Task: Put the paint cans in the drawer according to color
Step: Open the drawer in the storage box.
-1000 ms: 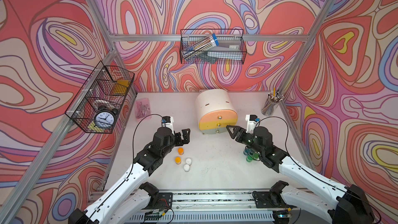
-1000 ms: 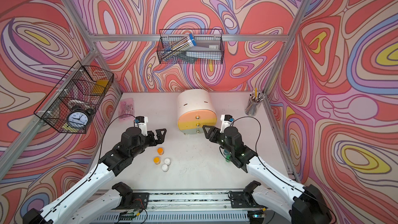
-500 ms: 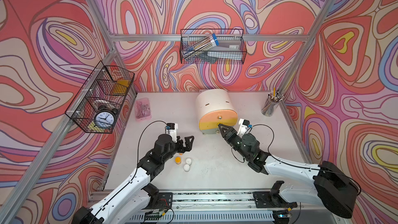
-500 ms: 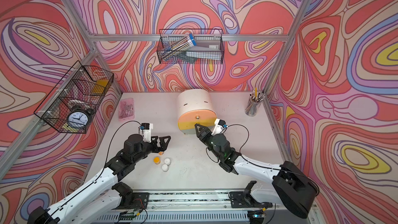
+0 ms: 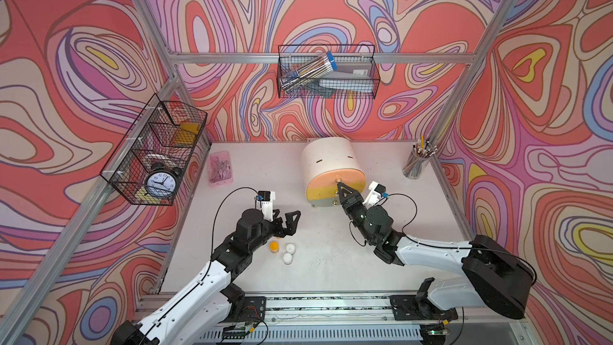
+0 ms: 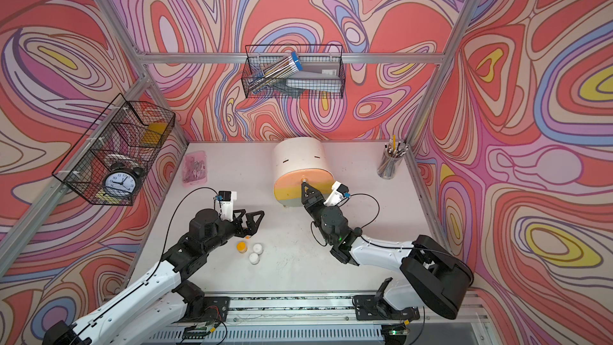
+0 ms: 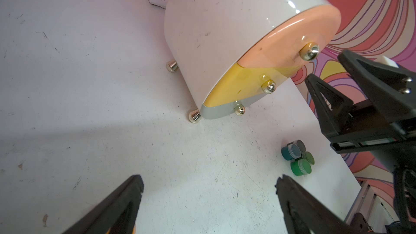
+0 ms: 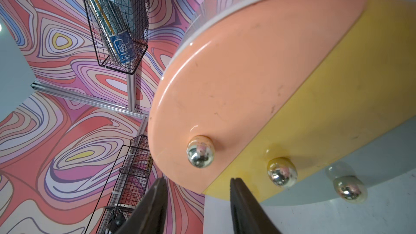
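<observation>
The round black twin-bell alarm clock (image 5: 161, 183) bears black hour numerals 1 to 12 on its white dial; the blue end label (image 8: 122, 46) of the clear pencil tube reads "50", other marks illegible.

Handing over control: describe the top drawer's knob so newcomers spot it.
Find the cream chest on the table. Its front has three coloured drawers. Yours is the gold knob on the peach drawer, above the yellow drawer and the grey-green drawer.

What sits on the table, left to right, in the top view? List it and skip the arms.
pink box → orange paint can → two white paint cans → drawer → pencil cup
</observation>
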